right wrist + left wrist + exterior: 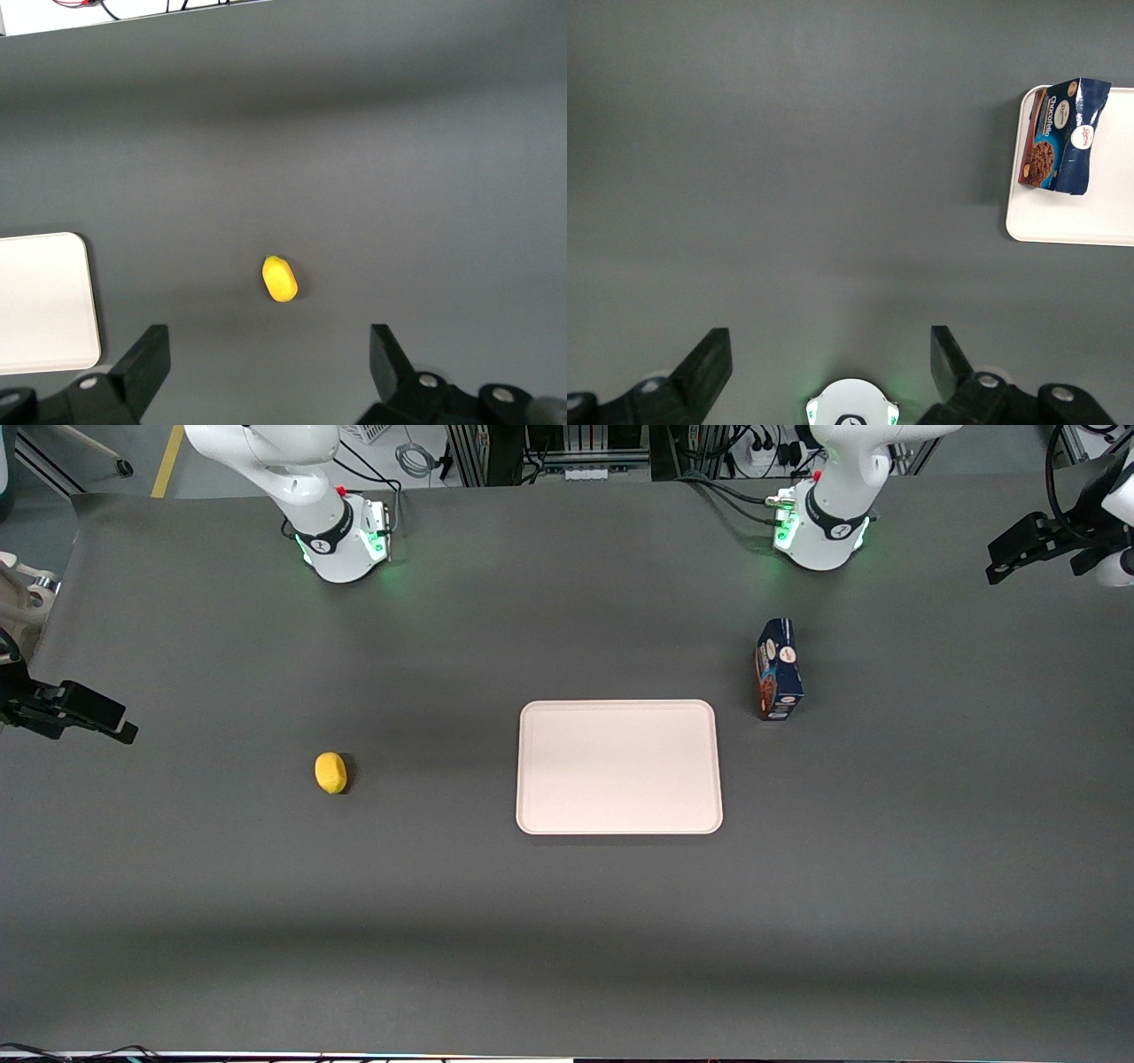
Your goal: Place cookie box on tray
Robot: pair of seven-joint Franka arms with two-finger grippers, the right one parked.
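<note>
Tray bare on surface; cookie box upright just beside; pincer high, wide open, holding nothing.

- A wide dark grey tabletop fills nearly the whole front view; its matte covering shows soft bands of shade
- Farther from the front camera, past the tabletop's edge, stand dark equipment racks with cables hanging; a power strip lies there too
- A grey floor with a yellow line shows at the parked arm's end
</note>
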